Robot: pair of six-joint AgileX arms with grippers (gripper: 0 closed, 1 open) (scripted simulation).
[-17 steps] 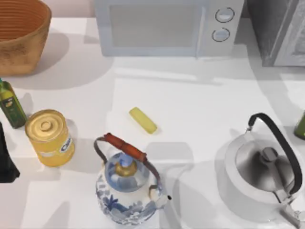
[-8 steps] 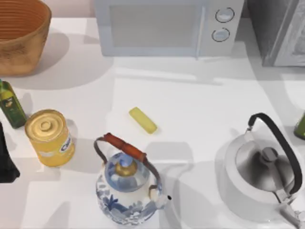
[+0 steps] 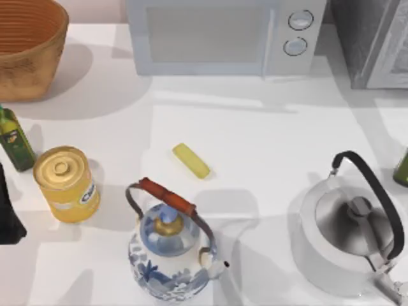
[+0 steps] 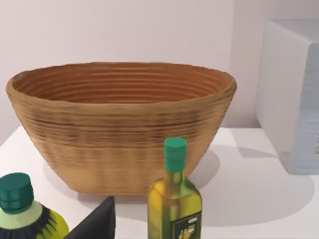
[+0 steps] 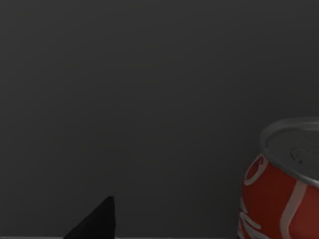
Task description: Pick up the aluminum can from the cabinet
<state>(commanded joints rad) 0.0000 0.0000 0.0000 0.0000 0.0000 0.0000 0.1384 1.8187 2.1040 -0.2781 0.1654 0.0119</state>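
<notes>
Red with white lettering and a silver lid, the aluminum can (image 5: 281, 184) stands upright against a dark grey wall in the right wrist view, with one dark fingertip of the right gripper (image 5: 94, 221) showing apart from the can; whether its jaws are apart or together cannot be told. In the top view, the grey cabinet (image 3: 373, 41) sits at the 1 o'clock corner of the white table (image 3: 255, 134), just beside the white microwave (image 3: 223, 35) at 12 o'clock. The woven basket (image 3: 29, 48) occupies the 10 o'clock corner. A green-capped oil bottle (image 3: 14, 140) stands at 9 o'clock, near the yellow tin (image 3: 65, 183). A small yellow bar (image 3: 191, 160) lies near the table centre. The blue-and-white teapot (image 3: 171, 252) stands at 6 o'clock and the steel kettle (image 3: 350, 239) at 4 o'clock. The left arm (image 3: 7, 210) is parked at the 8 o'clock edge; in the left wrist view one dark fingertip of the left gripper (image 4: 97, 221) appears in front of the basket, beside the oil bottle and a second green-capped bottle (image 4: 22, 211). The position of its jaws cannot be told.
</notes>
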